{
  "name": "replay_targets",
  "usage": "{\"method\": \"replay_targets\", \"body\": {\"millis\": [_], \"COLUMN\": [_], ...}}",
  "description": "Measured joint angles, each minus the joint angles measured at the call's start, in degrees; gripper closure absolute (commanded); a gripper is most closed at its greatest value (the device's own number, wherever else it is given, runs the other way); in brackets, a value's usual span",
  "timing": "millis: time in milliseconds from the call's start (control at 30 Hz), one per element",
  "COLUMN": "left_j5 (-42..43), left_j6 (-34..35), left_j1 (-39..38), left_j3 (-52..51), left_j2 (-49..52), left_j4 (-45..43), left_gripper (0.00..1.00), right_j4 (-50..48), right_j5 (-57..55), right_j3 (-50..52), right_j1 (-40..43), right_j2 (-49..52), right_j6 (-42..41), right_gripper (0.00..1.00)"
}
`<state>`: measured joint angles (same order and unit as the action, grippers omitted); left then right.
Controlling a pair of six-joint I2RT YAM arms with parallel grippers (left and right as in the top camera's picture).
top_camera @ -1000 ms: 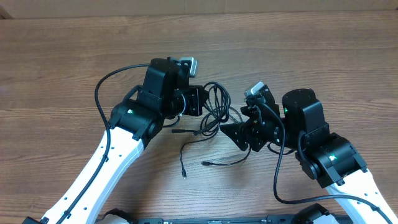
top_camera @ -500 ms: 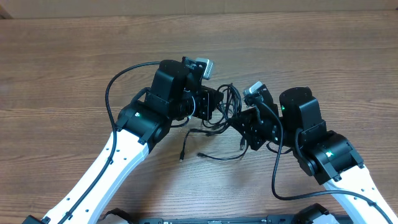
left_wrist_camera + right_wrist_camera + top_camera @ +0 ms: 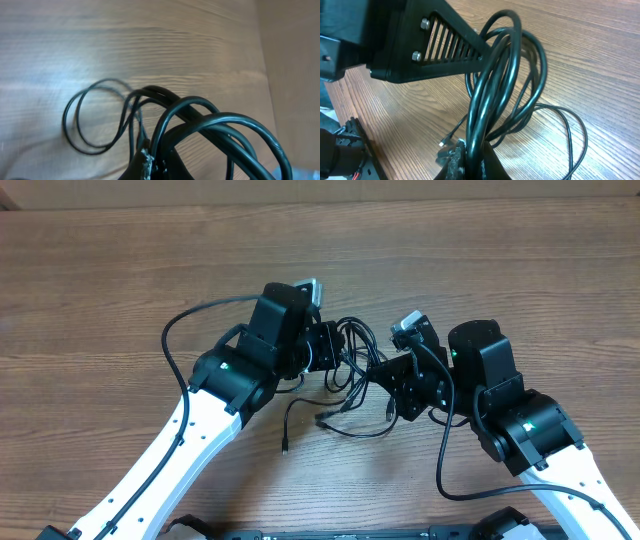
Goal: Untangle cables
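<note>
The cables (image 3: pixel 352 358) are a tangle of thin black cords between my two grippers at mid-table. My left gripper (image 3: pixel 338 348) is shut on loops at the bundle's left side, and the left wrist view shows cable loops (image 3: pixel 210 125) arching up out of its closed jaws (image 3: pixel 155 155). My right gripper (image 3: pixel 376 376) is shut on several strands at the bundle's right side. In the right wrist view those strands (image 3: pixel 492 85) rise straight from its tips (image 3: pixel 472 152). Loose plug ends (image 3: pixel 287 446) trail toward the front of the table.
The wooden table (image 3: pixel 110 290) carries nothing but the cables and the arms. The left gripper's slotted black finger (image 3: pixel 445 45) crosses the right wrist view just behind the bundle. Each arm's own thick black cable (image 3: pixel 170 340) loops beside it.
My right gripper has shut on the cable strands. The left gripper is almost where it was, and the loose ends have slid across the table.
</note>
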<state>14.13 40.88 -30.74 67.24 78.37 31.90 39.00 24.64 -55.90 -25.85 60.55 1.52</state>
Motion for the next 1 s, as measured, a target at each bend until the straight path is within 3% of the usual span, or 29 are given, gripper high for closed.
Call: {"method": "replay_targets", "body": {"millis": [633, 1000], "left_j5": [-5.29, -6.91], "left_j6": [46.75, 66.95], "left_j1": [-0.31, -0.31], "left_j3": [0.0, 0.0], "left_j2": [-0.15, -0.15], "left_j4": [9.62, 8.57], "left_gripper": [0.96, 0.96], "right_j4": [0.57, 1.88], "right_j5": [0.46, 0.39], "right_j3": [0.0, 0.0], "right_j1": [-0.07, -0.07], "right_j2": [0.28, 0.28], "right_j6": [-0.02, -0.02], "right_gripper": [0.96, 0.96]}}
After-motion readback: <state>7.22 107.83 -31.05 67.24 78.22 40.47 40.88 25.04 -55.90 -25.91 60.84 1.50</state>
